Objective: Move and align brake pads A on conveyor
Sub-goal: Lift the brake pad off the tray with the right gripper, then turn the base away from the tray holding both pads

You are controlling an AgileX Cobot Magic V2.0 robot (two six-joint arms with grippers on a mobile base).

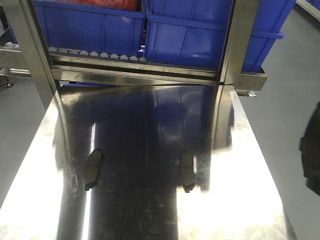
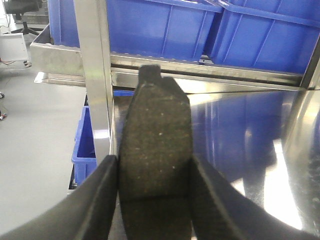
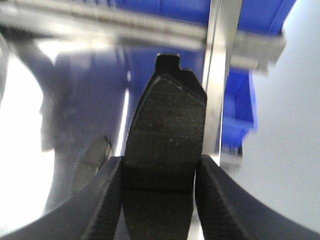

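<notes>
Left claw (image 2: 152, 162) is narrowed onto the first pad (image 2: 157, 135), with its fingers (image 2: 95, 200) against both long edges. The pad's near end is cut off by the frame bottom and its notched tab points toward the bins (image 2: 165, 25), beside a steel post (image 2: 95, 75). This pad is held clear of the worktop (image 2: 250, 150). Right claw (image 3: 160, 162) is likewise clamped on the second pad (image 3: 165, 135), tab forward and lower end out of frame; that view is smeared. A blurred pad (image 3: 92, 165) lies flat on the steel to its left, detail lost. In the front view neither claw shows clearly. There is only a dark shape (image 1: 311, 155) cut by the right edge, not identifiable. Two pads lie flat on the shiny worktop there, lengthwise and well apart: left loose pad (image 1: 93, 169) and right loose pad (image 1: 187, 171). Glare and bin reflections wash out their grooves. The bin tops are cropped.
</notes>
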